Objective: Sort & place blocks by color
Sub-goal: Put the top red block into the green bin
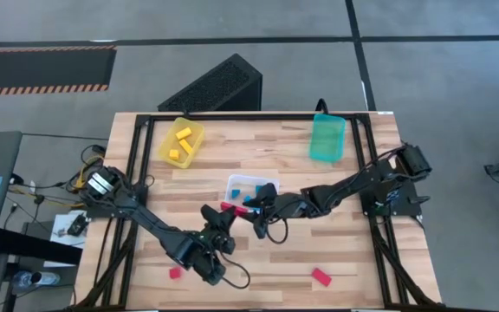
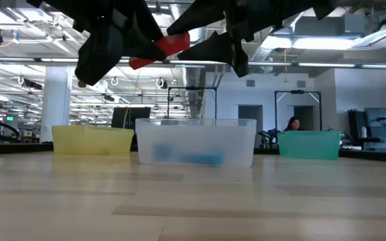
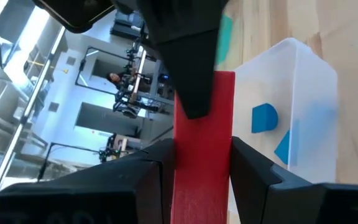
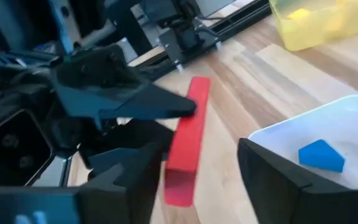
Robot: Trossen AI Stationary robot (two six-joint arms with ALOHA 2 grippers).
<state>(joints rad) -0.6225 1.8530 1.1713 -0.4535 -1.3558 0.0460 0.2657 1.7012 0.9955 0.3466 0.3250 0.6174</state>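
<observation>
A red bar block (image 1: 229,208) hangs in the air above the table's middle, just on the near side of the clear bin (image 1: 235,181). My left gripper (image 1: 222,218) is shut on it. My right gripper (image 1: 256,206) is open, and its fingers stand on either side of the bar's other end (image 4: 180,183). In the low view the bar (image 2: 163,48) is high above the table, between the two grippers. Blue blocks (image 4: 321,155) lie inside the clear bin. Two more red blocks (image 1: 176,273) (image 1: 320,276) rest on the table near its near edge. My left gripper (image 3: 201,149) pinches the red bar between its two fingers (image 3: 157,171), on the bar's long sides (image 3: 201,165). The bar lies across the fingers and sticks out sideways from them toward my right gripper. It is lifted clear of the table. My right gripper (image 4: 201,168) has one finger (image 3: 191,74) over the bar's free end; I cannot tell whether it touches.
The yellow bin (image 1: 166,154) with yellow blocks stands at the far left, and the teal bin (image 1: 327,139) at the far right. Bare wood lies between the two loose red blocks. A black box (image 1: 210,87) sits beyond the far edge, and cables hang by the left arm's base.
</observation>
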